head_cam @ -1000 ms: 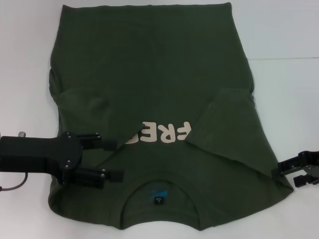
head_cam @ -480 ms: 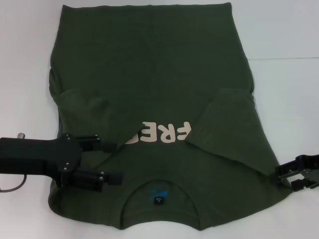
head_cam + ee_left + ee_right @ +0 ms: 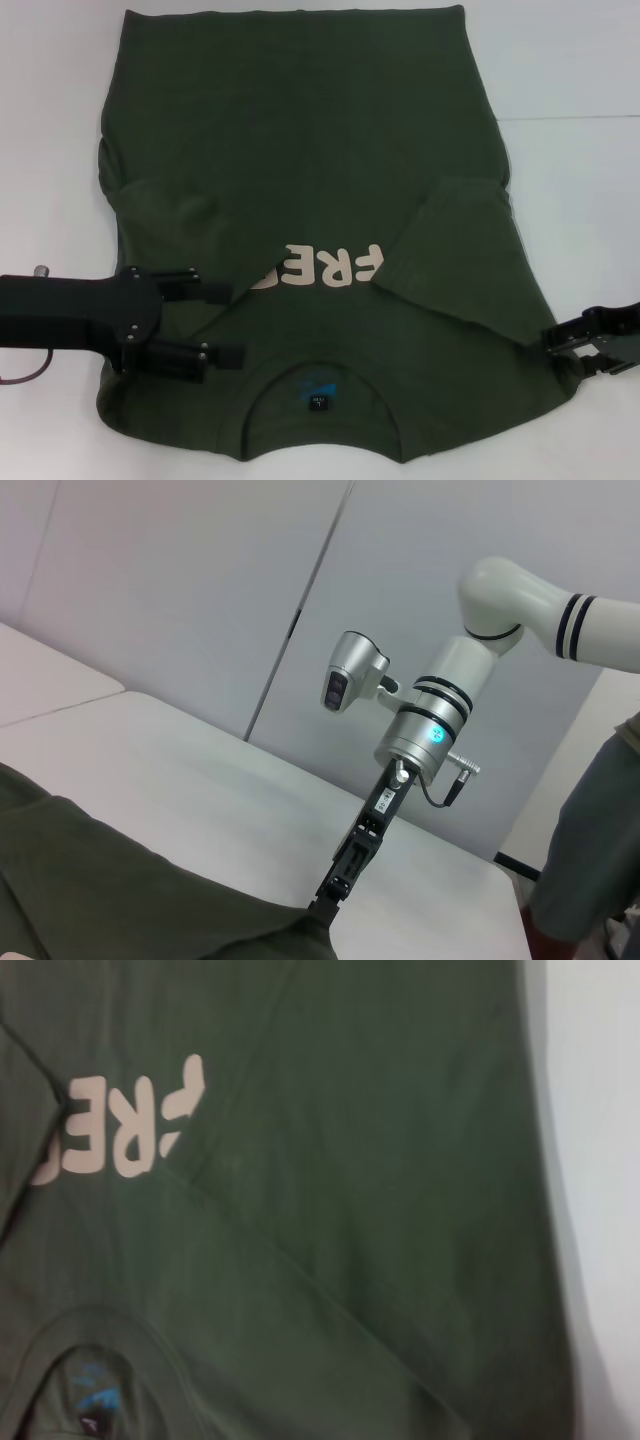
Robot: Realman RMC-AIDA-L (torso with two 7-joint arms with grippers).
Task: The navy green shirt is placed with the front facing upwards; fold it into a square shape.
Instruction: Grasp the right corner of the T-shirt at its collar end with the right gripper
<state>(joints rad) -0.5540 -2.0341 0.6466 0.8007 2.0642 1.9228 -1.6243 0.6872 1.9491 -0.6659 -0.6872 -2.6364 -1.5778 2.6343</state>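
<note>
White worktop (image 3: 580, 200). Navy green shirt (image 3: 300, 150): spread flat, both sleeves folded inward, collar nearest the robot. Left end effector (image 3: 228, 323): fingers apart, over the shoulder beside the collar. Right end effector (image 3: 551, 341): at the opposite shoulder edge; fingers apart.

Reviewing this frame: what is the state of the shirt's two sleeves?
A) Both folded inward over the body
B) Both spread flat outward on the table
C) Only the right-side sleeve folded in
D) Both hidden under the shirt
A: on the navy green shirt both sleeve flaps lie on top of the chest, partly covering the lettering, while the left end effector sits over the shoulder and the right end effector is at the opposite shoulder edge.
</note>
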